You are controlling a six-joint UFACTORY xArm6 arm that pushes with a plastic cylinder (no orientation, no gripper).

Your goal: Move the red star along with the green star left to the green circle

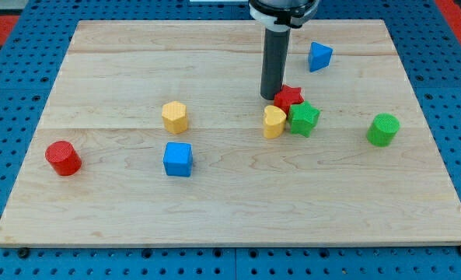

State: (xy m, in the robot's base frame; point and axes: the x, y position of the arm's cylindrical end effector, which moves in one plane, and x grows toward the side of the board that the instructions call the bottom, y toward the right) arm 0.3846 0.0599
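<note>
The red star (pixel 289 97) sits right of the board's middle, touching the green star (pixel 303 118) just below and to its right. A yellow heart-shaped block (pixel 274 122) touches the green star's left side. The green circle (pixel 383 130) stands apart at the view's right. My tip (pixel 270 96) rests on the board right against the red star's left side, above the yellow heart.
A blue triangular block (pixel 319 56) lies near the view's top right. A yellow hexagon (pixel 175 117) and a blue cube (pixel 178 159) sit left of centre. A red circle (pixel 62 158) is at the far left. The wooden board (pixel 230 225) has blue pegboard around it.
</note>
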